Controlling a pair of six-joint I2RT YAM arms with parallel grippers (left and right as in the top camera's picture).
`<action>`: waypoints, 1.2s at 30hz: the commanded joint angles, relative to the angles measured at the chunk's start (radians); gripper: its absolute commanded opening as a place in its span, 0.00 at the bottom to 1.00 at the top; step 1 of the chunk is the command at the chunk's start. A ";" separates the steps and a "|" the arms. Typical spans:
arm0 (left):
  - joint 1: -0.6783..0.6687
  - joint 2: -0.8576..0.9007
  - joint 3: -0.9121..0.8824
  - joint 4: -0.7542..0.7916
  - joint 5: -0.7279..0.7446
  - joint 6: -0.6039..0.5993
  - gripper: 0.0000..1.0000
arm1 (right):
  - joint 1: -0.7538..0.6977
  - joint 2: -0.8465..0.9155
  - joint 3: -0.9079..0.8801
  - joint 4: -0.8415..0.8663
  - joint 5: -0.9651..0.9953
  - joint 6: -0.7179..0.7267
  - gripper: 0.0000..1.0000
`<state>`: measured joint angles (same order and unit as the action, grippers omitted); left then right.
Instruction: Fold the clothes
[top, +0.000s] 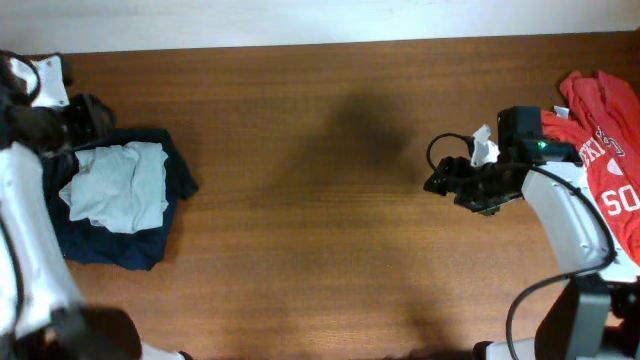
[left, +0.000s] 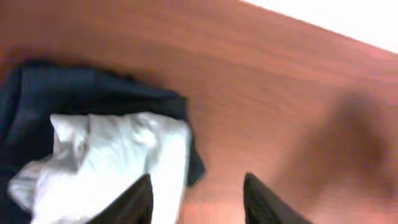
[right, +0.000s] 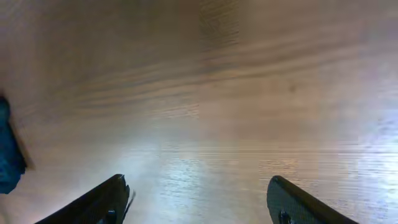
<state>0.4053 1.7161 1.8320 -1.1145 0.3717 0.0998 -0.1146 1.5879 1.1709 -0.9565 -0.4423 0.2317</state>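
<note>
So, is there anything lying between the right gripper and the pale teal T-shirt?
Nothing visible. Only bare table lies between the right gripper and the pale teal T-shirt, which rests on the dark navy garment at the left side. The red T-shirt lies on the gripper's other side, out of the path.

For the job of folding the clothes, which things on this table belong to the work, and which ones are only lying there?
Belongs to the job:
- pale teal T-shirt, bunched up on top of the navy garment

- dark navy garment, under the teal shirt
- red T-shirt with white lettering, at the table's right end

Only lying there:
- nothing
</note>
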 joint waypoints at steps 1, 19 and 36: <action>-0.060 -0.113 0.052 -0.182 0.080 0.333 0.51 | -0.005 -0.126 0.146 -0.031 0.014 -0.084 0.77; -0.391 -0.364 0.052 -0.337 -0.102 0.195 0.99 | -0.004 -0.750 0.357 -0.246 0.207 -0.217 0.98; -0.391 -0.351 0.052 -0.338 -0.080 0.192 0.99 | -0.005 -0.783 0.357 -0.416 0.207 -0.217 0.98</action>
<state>0.0189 1.3651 1.8812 -1.4548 0.2798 0.3054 -0.1146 0.8032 1.5204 -1.3693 -0.2291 0.0216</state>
